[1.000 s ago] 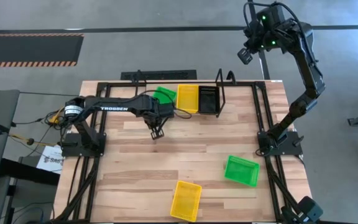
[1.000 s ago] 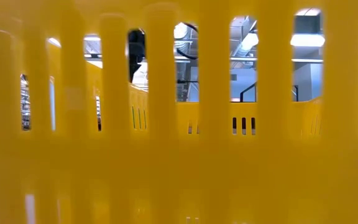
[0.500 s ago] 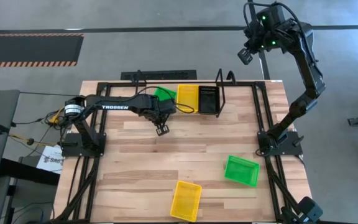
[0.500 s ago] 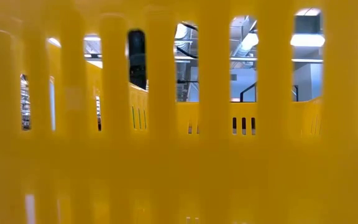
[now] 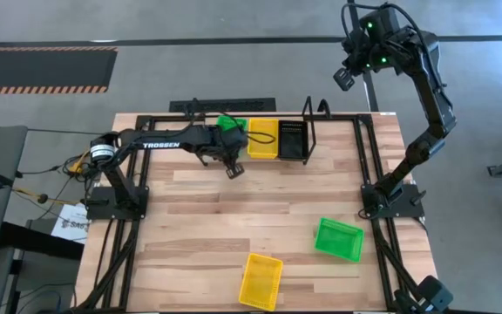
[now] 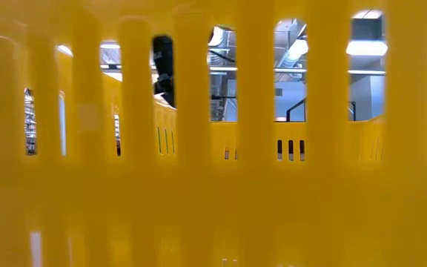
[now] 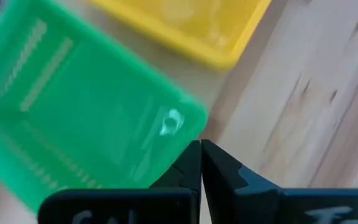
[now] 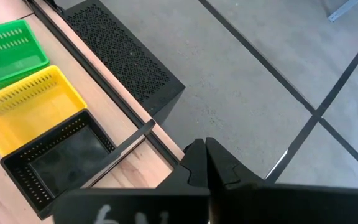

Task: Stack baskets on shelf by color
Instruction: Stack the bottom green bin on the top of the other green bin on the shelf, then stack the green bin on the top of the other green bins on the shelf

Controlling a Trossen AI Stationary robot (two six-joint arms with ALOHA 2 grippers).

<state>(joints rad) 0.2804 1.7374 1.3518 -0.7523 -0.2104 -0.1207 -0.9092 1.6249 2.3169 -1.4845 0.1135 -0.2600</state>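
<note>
While the left gripper [image 5: 232, 170] is shut and empty beside the shelf's [image 5: 307, 131] green basket [image 5: 227, 126], the low view is blocked by a yellow basket [image 6: 213, 185]. Another green one [image 5: 338, 239] is loose; the right gripper [image 5: 345, 78] is shut, raised off-table.

– Where's the left arm [image 5: 168, 139] now?

– Stretched along the far side of the table [image 5: 199, 218], its gripper [image 5: 232, 169] closed and empty, just in front of the green basket [image 5: 230, 125] on the shelf [image 5: 308, 131].

– What else sits on that shelf?

– A yellow basket [image 5: 262, 138] beside the green one, then a black basket [image 5: 291, 139].

– And the near side?

– Another green basket [image 5: 338, 239] towards the right, a second yellow basket [image 5: 261, 281] near the front edge, well apart from the shelf.

– The right arm [image 5: 425, 105]?

– Raised high off the table's far right corner, its gripper [image 5: 345, 78] out over the floor.
</note>
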